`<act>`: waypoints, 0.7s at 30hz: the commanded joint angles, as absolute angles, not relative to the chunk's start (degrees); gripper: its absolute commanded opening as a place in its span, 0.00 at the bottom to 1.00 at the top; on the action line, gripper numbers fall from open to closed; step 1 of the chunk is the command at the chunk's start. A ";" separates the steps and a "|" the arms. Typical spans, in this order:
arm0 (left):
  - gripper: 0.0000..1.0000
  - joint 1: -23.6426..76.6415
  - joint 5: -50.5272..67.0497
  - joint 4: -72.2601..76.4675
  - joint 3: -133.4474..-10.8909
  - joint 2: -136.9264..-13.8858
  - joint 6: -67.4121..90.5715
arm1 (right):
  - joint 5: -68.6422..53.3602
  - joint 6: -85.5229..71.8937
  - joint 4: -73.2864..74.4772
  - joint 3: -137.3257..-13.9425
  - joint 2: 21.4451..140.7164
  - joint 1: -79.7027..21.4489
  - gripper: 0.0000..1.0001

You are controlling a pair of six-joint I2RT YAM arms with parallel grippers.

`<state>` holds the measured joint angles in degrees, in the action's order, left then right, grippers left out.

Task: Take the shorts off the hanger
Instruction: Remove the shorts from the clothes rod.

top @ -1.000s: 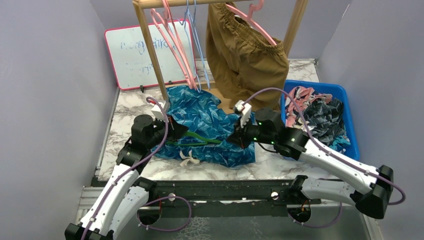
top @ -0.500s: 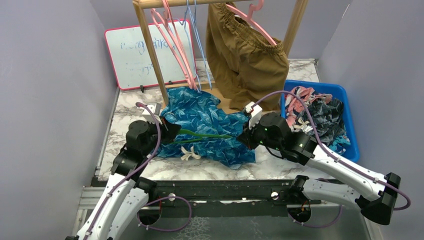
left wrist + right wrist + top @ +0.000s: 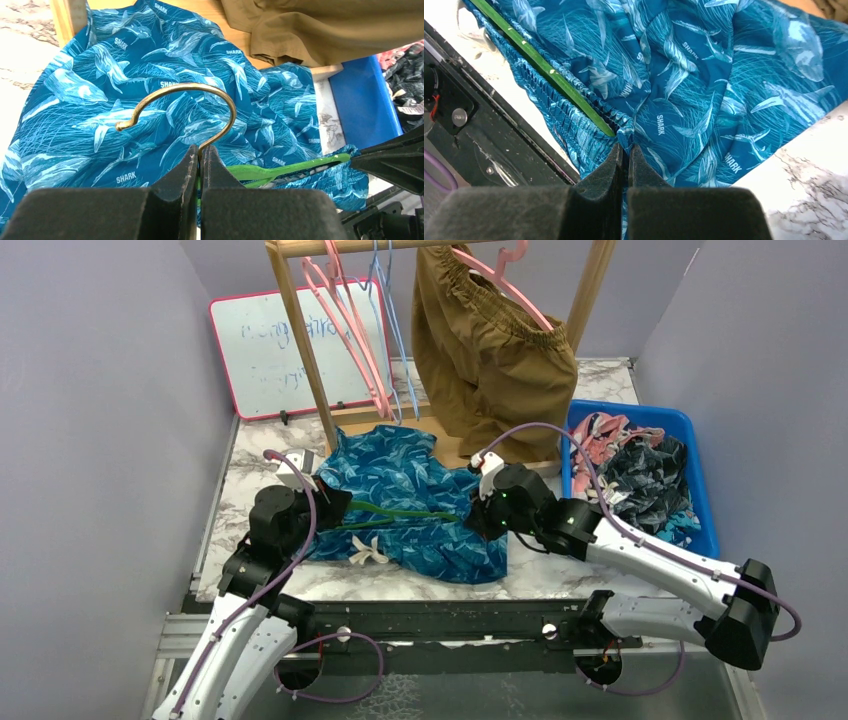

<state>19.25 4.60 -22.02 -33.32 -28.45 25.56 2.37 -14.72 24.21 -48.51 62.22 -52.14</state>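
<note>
**Shark-print shorts down on the surface, both sets of fingers shut**

From my station, the left fingers (image 3: 198, 157) were fully closed, clamped on the stem of the brass hook (image 3: 190, 90) just above their tips. That hook belonged to the green hanger (image 3: 400, 512), which ran from the left fingers across to the right fingers (image 3: 624, 152). The right fingers were also pressed together, pinching the gathered waistband of the blue shark-print shorts (image 3: 410, 500) right at the hanger's far end, where the green bar met their tips.

The shorts lay crumpled on the marble surface (image 3: 245, 465) between the two sets of fingers and spread out beyond them. The waistband was bunched along the hanger bar — in the right wrist view the bar ran up and to the left from the fingertips, with fabric gathered on both sides of it. I could not tell whether the left end of the bar was inside the waistband.

Beyond both sets of fingers stood the wooden rack (image 3: 300, 340), where the brown shorts (image 3: 490, 350) hung on a pink hanger (image 3: 510, 285). Outboard of the right fingers sat a blue bin (image 3: 650, 412) holding more patterned clothes.
</note>
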 commanded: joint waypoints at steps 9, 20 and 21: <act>0.00 18.43 -7.09 -23.28 -35.60 -25.47 25.70 | 6.92 -16.80 26.49 -45.33 66.14 -51.40 0.01; 0.00 18.41 -9.41 -25.15 -35.52 -24.92 27.50 | 2.96 -20.46 19.69 -40.99 58.23 -48.43 0.01; 0.00 18.43 -8.57 -24.74 -35.44 -25.29 27.36 | 1.21 -20.55 18.88 -40.61 58.32 -48.43 0.02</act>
